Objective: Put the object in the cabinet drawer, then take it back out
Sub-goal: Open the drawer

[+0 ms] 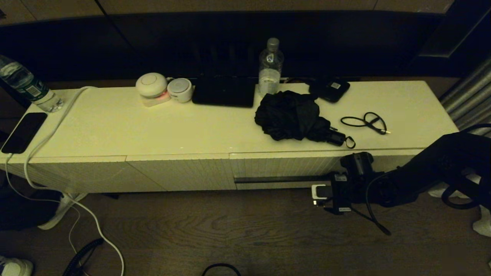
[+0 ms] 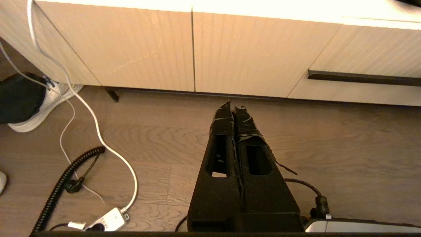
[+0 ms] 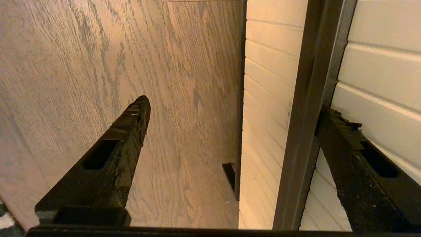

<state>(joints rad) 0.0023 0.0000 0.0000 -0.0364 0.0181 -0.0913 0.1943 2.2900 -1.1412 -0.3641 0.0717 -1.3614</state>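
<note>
The black folding umbrella [image 1: 293, 117] lies bunched on the white cabinet top [image 1: 153, 126], its short handle and wrist loop [image 1: 343, 141] pointing toward the front edge. Below it, the ribbed drawer front [image 1: 276, 165] looks closed. My right gripper [image 1: 333, 181] is near the middle of the drawer's dark handle strip [image 1: 282, 179]. In the right wrist view that gripper [image 3: 235, 105] is open, with the handle strip [image 3: 309, 108] between its fingers. One fingertip [image 3: 332, 118] is at the strip's upper edge and the other [image 3: 139, 107] hangs over the floor. My left gripper [image 2: 232, 107] is shut and empty above the floor.
On the cabinet top stand a clear water bottle [image 1: 271, 69], a flat black device with a white label [image 1: 330, 89], a thin black cable loop [image 1: 366, 122], two round white gadgets [image 1: 161, 88], a black slab [image 1: 224, 92] and a phone [image 1: 23, 132]. White cables [image 2: 95, 125] and a coiled black cord [image 2: 62, 184] lie on the floor.
</note>
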